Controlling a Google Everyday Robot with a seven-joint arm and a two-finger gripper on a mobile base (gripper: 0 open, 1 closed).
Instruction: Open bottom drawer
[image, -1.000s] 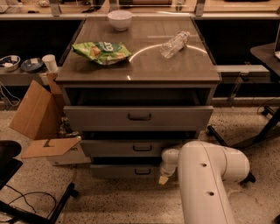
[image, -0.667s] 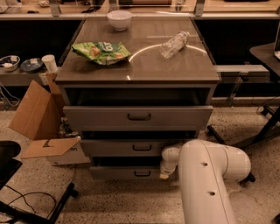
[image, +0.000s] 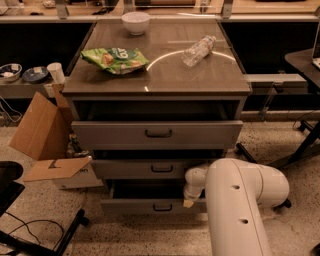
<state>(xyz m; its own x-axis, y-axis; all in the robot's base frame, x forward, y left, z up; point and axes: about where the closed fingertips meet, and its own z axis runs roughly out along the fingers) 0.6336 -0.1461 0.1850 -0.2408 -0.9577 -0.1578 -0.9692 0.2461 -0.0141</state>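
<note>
bottom drawer (image: 131, 206): lowest grey front, lower middle of frame. There's a dark gap above it, so I'd say it's already partly out.
handle (image: 162, 206): small dark bar at the centre of that front.
gripper (image: 189, 198): right end of the same front, just right of the handle. Honestly can't tell if it's open or closed.
tip: pull straight out and level. The contact is off-centre, so any sideways drag could jam the drawer.

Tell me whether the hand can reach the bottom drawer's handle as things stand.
Probably yes: the hand sits at the front of the bottom drawer, just right of its handle, nothing between them.
</note>
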